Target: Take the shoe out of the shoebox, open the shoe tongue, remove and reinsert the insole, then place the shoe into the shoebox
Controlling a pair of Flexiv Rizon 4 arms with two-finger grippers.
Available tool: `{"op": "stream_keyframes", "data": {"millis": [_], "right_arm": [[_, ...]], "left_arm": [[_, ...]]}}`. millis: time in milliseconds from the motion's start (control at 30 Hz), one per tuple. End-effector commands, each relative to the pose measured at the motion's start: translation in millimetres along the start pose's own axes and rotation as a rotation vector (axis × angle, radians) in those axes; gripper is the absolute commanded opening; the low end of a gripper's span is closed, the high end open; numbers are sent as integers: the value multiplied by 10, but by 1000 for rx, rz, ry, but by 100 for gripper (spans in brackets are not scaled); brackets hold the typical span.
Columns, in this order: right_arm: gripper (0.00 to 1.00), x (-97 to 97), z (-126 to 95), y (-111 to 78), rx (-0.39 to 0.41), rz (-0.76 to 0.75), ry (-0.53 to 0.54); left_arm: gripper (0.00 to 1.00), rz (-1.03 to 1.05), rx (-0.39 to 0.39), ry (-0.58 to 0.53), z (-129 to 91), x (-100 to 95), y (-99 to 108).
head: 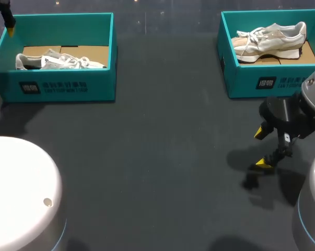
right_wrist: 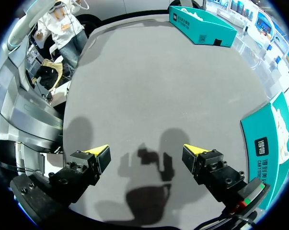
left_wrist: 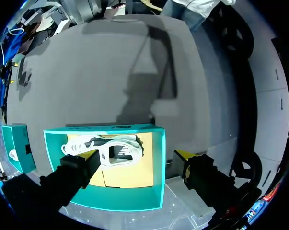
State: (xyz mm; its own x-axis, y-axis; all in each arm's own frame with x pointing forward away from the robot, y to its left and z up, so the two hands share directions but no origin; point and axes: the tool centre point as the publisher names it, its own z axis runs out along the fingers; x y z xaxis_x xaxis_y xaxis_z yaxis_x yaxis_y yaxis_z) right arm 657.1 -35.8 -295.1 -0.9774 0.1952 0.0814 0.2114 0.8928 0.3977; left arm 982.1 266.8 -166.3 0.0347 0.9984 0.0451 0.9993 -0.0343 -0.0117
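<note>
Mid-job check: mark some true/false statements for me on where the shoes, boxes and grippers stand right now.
1. The left shoebox holds one shoe, and the right shoebox holds a second shoe. True.
2. The right gripper is shut on a shoe. False: it is open and empty over the bare table, in front of the right shoebox.
3. The left gripper is open above the left shoebox. True.
4. A shoe lies on the table between the boxes. False: both shoes are inside their boxes.
</note>
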Motion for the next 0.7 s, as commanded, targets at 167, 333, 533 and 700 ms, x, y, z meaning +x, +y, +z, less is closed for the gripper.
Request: {"op": "stream_keyframes", "data": {"millis": [167,333,533,700], "right_arm": [[100,-373,-689,192,145,182,-43],[100,-711,-1024,254,175,364,-78],[100,-903,-1217,296,178,415,-140],[100,-903,-1217,296,178,415,-140]], "left_arm": [[100,1,-1,1,1,1,-4],[100,1,-1,1,1,1,-4],[100,1,-1,1,1,1,-4],[100,1,-1,1,1,1,-4]]}}
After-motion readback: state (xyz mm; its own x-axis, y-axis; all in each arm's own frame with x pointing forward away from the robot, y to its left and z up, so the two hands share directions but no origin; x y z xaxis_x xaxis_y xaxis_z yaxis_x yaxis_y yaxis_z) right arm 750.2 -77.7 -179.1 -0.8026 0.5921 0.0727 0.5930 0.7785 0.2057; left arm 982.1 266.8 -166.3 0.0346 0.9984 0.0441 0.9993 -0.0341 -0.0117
